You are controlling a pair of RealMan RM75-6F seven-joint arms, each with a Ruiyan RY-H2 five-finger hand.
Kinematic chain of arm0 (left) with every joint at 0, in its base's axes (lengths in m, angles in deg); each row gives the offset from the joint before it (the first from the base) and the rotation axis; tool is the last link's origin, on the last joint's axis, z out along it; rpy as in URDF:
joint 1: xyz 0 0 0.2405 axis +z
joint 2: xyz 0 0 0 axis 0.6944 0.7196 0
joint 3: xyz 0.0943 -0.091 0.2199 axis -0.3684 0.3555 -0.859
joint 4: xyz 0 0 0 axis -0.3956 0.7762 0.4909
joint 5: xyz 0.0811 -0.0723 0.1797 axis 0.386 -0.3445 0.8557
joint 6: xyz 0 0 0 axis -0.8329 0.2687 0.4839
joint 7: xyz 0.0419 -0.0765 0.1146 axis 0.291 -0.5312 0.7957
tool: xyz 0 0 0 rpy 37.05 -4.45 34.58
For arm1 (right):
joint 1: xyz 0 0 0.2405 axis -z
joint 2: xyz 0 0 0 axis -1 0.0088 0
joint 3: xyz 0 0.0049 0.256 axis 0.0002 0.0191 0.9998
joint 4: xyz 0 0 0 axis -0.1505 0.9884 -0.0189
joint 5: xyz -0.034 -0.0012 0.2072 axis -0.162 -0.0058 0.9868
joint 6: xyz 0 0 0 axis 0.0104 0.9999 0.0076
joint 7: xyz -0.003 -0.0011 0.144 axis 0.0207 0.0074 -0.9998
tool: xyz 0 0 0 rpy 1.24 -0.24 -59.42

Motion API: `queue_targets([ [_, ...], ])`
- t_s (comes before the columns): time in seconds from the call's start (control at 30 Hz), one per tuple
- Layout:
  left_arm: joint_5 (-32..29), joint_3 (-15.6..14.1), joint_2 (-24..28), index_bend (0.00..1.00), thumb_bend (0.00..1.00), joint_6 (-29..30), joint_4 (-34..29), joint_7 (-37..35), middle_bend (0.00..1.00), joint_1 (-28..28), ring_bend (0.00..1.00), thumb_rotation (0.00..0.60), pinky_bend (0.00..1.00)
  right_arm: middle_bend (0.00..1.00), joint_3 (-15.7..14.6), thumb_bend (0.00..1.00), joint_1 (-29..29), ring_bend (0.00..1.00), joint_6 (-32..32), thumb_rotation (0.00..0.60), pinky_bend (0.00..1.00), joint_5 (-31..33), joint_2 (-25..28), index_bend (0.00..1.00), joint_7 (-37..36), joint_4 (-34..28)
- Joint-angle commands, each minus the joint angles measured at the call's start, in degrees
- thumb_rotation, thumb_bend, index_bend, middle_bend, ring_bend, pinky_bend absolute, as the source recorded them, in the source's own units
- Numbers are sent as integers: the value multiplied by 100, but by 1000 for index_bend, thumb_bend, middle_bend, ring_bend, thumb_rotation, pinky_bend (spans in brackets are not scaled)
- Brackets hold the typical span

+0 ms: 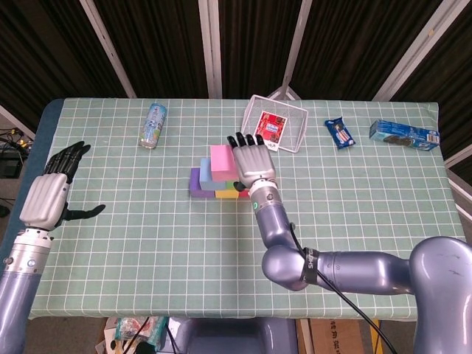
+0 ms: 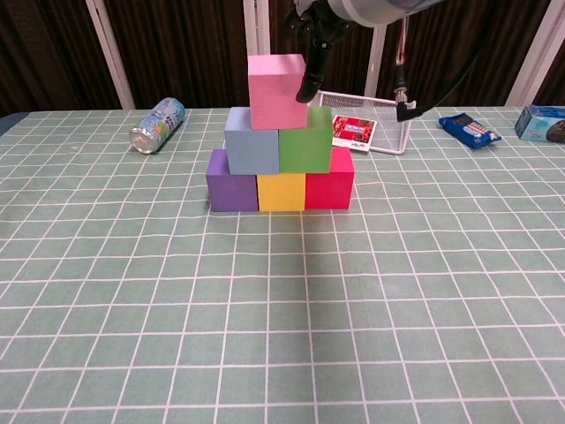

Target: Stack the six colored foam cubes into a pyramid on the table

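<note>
1. The right hand (image 1: 254, 161) sits just beside the top of the stack on its right side with fingers spread, gripping nothing. In the chest view one dark fingertip (image 2: 308, 86) hangs at the right edge of the pink foam cube (image 2: 277, 91); I can't tell if it's touching or just off it.
2. The left hand (image 1: 49, 196) hangs well off to the left over the green checked tablecloth (image 1: 147, 243), flat and spread, nothing in it.
3. That pink foam cube is the cap of the pyramid, resting on the grey-blue foam cube (image 2: 252, 152) and the green foam cube (image 2: 306, 150).
4. The bottom row is the purple foam cube (image 2: 231, 191), the yellow foam cube (image 2: 281, 192) and the red foam cube (image 2: 329, 188), all touching. So all six are stacked - the task looks basically done to me.
5. Handling guess: foam like this should be very light and squishy with a grippy matte skin, so a nudge could topple the top one. If it needs squaring up, I'd take it by two opposite side faces with a gentle pinch - no squeezing.
6. Background stuff: a tipped-over drink can (image 1: 153, 125), a white wire basket (image 1: 293, 122) and two snack packs sit well apart from the stack.
</note>
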State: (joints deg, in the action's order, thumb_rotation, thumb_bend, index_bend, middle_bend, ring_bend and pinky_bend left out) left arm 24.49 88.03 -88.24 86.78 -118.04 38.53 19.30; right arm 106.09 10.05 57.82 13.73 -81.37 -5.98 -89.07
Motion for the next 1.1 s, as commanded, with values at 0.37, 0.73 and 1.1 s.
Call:
queue_targets([
  [0.37,204,-123,-32,0,63,172,70,107,0,115,0,600,23,0,-1177,268,2629,0,1117,600,0,-2678,2098,0,-1868,-2457],
  [0.73,867,-867,-512,0,62,791,957,-205,0,871,0,600,23,0,-2707,268,5298,0,1897,600,0,-6077,2176,0,-4582,-1305],
  [1.1,1631,-1296,-691,0,62,1526,1735,-713,0,1563,0,600,12,0,-3204,267,6394,0,2756,600,0,-7620,1640,0,-4973,-153],
])
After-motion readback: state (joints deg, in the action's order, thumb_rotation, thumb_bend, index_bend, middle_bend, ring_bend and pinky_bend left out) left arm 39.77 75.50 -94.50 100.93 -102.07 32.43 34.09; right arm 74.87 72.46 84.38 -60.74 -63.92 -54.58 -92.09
